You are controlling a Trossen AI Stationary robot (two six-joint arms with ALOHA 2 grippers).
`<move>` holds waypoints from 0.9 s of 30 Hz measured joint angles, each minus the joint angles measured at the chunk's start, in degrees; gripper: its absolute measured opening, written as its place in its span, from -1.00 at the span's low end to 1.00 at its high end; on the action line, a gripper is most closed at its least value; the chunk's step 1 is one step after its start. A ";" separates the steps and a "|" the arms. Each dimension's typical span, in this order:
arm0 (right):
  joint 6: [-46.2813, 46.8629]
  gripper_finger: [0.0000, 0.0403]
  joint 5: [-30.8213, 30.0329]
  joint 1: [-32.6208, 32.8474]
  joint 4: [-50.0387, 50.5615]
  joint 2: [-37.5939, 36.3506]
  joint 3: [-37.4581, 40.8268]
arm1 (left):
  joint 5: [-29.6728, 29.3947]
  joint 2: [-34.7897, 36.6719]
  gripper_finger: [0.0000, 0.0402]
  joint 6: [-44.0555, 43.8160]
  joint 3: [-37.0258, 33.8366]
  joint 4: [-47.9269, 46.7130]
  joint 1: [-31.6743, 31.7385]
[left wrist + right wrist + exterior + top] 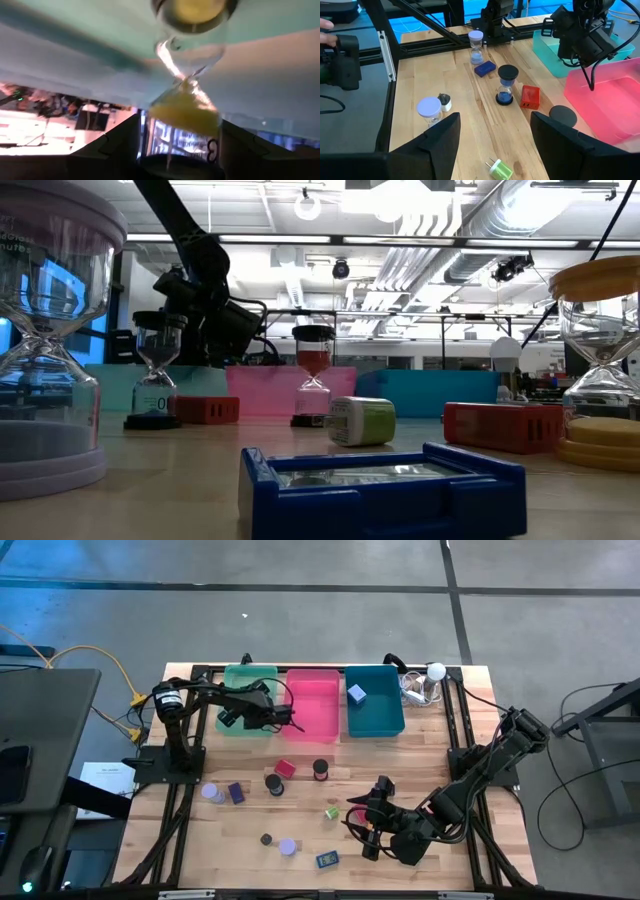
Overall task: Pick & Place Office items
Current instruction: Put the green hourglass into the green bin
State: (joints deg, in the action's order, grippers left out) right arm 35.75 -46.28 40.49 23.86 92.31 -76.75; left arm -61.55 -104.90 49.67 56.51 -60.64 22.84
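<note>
Left tool [283, 720] with hourglass [187, 100] over green bin [240, 690] edge

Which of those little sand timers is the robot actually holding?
The yellow-sand timer, gripped by the left gripper above the green bin. The other timers stand on the table.

High view looks straight down on the whole table [250, 840]. Low view sits at tabletop height, very near a blue block [380, 485], facing the bins. Left wrist view is pressed close to a yellow hourglass [187, 100]. Right wrist view looks across the table; shares the pink bin [612, 102] with high and low.
</note>
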 joint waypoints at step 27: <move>0.00 0.15 0.00 0.00 0.01 0.00 0.00 | -2.93 0.00 0.08 1.09 0.00 -3.76 -2.25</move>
State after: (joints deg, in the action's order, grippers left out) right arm 35.75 -46.28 40.49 23.87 92.31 -76.75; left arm -64.48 -104.90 50.76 56.51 -64.41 20.59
